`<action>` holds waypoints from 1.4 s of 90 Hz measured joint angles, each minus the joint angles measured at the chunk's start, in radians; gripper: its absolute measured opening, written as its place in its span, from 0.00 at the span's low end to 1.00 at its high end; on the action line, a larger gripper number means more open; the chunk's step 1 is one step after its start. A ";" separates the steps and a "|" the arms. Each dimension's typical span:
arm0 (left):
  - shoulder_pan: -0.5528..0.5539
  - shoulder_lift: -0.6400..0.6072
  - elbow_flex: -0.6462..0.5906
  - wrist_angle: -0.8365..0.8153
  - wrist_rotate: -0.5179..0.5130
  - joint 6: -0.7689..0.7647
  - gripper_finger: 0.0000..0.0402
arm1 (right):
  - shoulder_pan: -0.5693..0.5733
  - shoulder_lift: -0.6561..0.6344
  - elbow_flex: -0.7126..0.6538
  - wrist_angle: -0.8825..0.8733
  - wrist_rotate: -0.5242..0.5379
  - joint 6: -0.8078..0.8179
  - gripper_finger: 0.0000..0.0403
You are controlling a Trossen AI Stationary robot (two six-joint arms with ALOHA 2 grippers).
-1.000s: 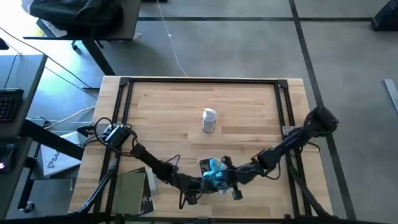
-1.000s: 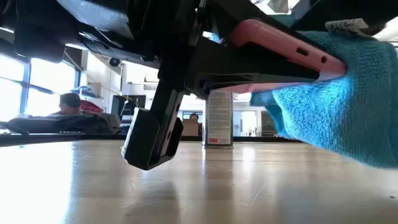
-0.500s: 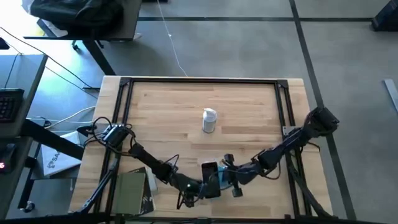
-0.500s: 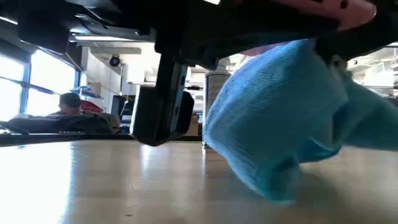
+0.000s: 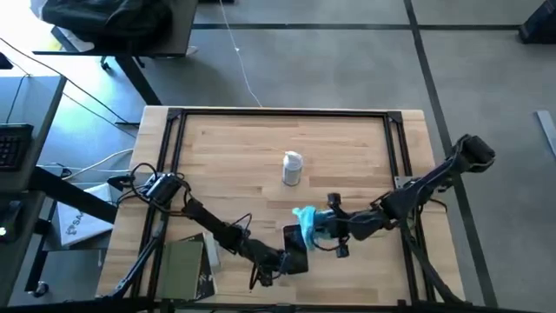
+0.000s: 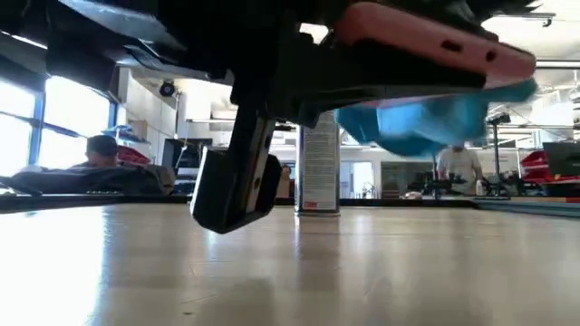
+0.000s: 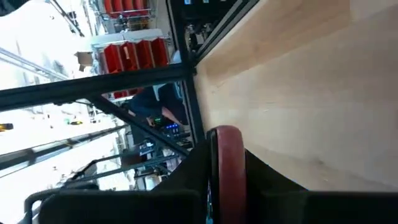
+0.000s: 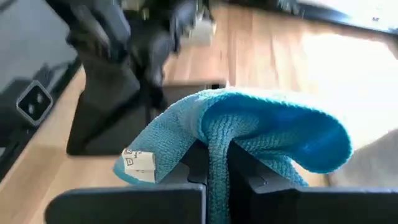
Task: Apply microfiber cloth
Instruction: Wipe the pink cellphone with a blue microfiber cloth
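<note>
The light blue microfiber cloth (image 5: 306,217) hangs bunched from my right gripper (image 5: 322,226), which is shut on it above the near middle of the table. Just nearer the table's near edge, my left gripper (image 5: 285,257) is shut on a flat dark slab with a pink rim (image 5: 294,238), held above the table. In the low view the pink-rimmed slab (image 6: 426,41) is high up, with the cloth (image 6: 426,122) behind and below it. The cloth's drooping end is at the slab's far edge; I cannot tell whether they touch. A small white bottle (image 5: 293,168) stands upright at mid-table. My left gripper pinches the slab's pink edge (image 7: 227,163) between its two fingers, coming from the table's near left. The slab is lifted clear of the table, roughly level. My right gripper pinches a gathered fold of the cloth (image 8: 217,154) between its two fingers, coming level from the table's right. The cloth arches over the fingertips, slack and clear of the table.
A black frame (image 5: 287,113) runs around the tabletop. A dark green box (image 5: 184,268) lies at the near left corner. Bare wood stretches behind and beside the bottle. In the low view, people show in the room beyond the table.
My right gripper has drawn back toward the table's right and far side and risen, carrying the cloth. Half a second ago the cloth hung low, close to the tabletop by the slab; now it is lifted and farther off. The slab stays held in place.
</note>
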 joint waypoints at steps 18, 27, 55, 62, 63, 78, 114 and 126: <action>0.008 0.000 0.000 -0.001 0.022 0.017 0.04 | -0.058 0.124 0.000 0.221 -0.094 -0.119 0.00; 0.008 0.000 0.000 -0.004 0.019 0.008 0.04 | -0.073 0.197 0.000 0.334 -0.161 -0.154 0.00; 0.008 0.002 -0.002 -0.009 0.020 -0.007 0.04 | -0.118 0.334 0.001 0.520 -0.172 -0.173 0.00; 0.007 0.002 -0.002 -0.008 0.029 -0.029 0.04 | -0.118 0.353 0.002 0.546 -0.167 -0.201 0.00; 0.007 0.002 -0.002 -0.008 0.030 -0.031 0.04 | -0.118 0.354 0.002 0.548 -0.165 -0.206 0.00; 0.006 0.002 -0.002 -0.007 0.031 -0.041 0.04 | -0.116 0.366 0.002 0.558 -0.110 -0.254 0.00; 0.004 0.002 -0.002 -0.001 0.045 -0.068 0.04 | -0.118 0.367 0.002 0.555 -0.242 -0.303 0.00; 0.006 0.002 -0.002 -0.003 0.037 -0.070 0.04 | -0.116 0.367 0.002 0.551 -0.280 -0.273 0.00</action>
